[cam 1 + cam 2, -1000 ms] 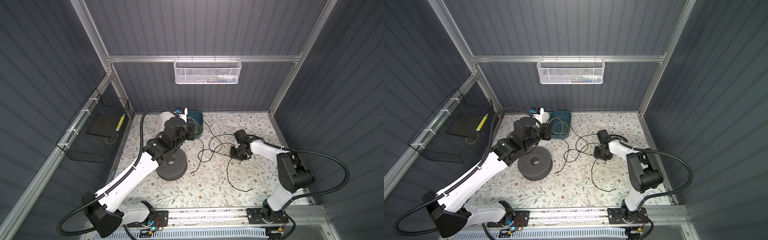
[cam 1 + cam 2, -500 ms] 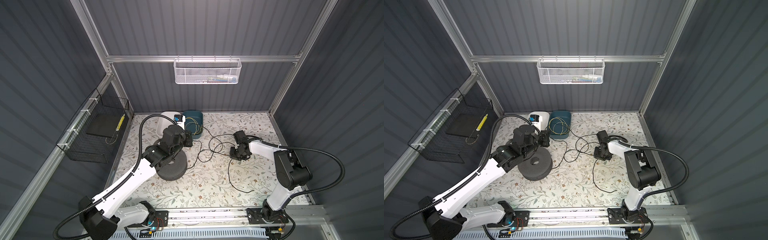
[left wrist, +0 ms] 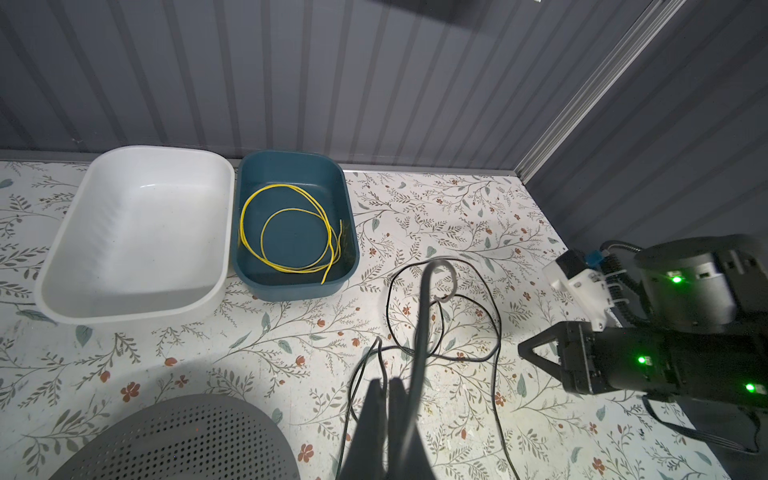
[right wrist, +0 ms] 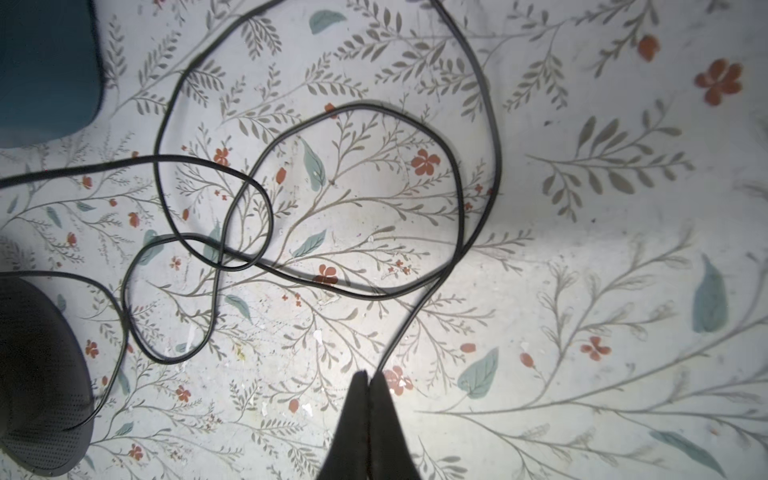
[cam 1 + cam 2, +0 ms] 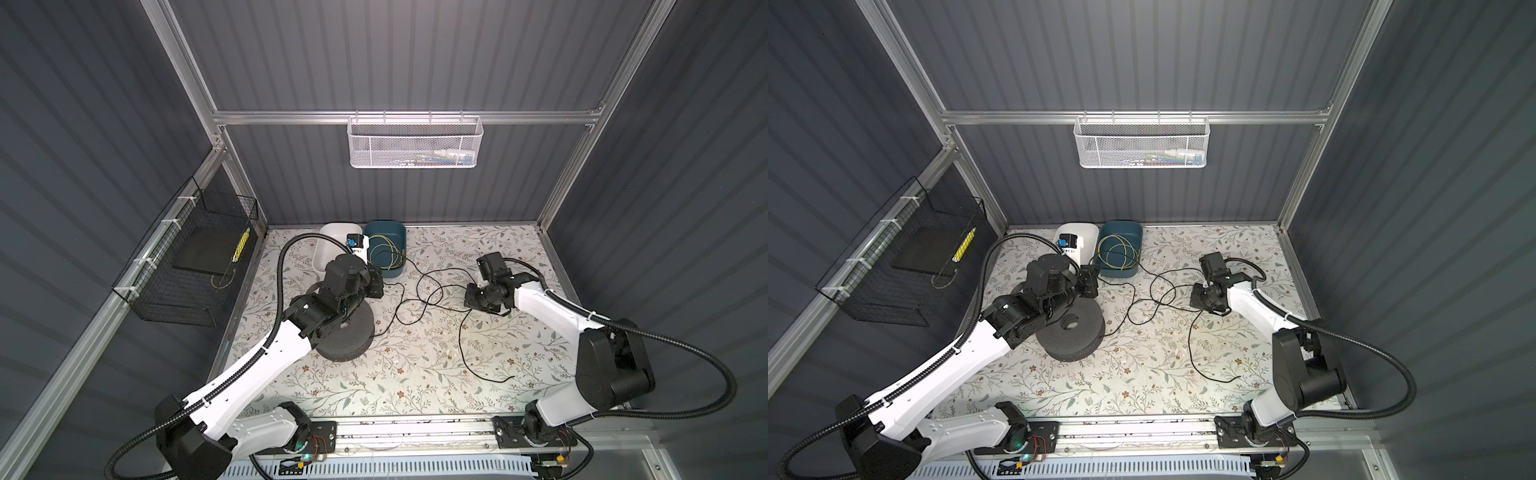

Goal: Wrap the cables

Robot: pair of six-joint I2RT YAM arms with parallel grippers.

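The black cable point(image 5: 430, 291) lies in loose loops on the floral table between my two grippers, and shows in both top views point(image 5: 1154, 291). My left gripper point(image 3: 386, 380) is shut on a strand of it beside the grey perforated disc point(image 5: 349, 336). Another blurred strand rises close to the camera. My right gripper point(image 4: 369, 372) is shut low over the table, and the black cable point(image 4: 459, 199) runs right into its tips. From there a tail trails toward the front point(image 5: 461, 345). The yellow cable point(image 3: 291, 224) lies coiled in the blue tub point(image 3: 291, 154).
An empty white tub point(image 3: 124, 151) stands next to the blue tub point(image 5: 384, 224) at the back wall. A white mesh basket point(image 5: 415, 141) hangs on the back wall. A black wire basket point(image 5: 187, 257) hangs on the left wall. The grey disc point(image 4: 37, 374) lies left of the loops.
My left gripper has sunk a little and still hangs beside the disc. The right jaws have closed where the cable meets them.
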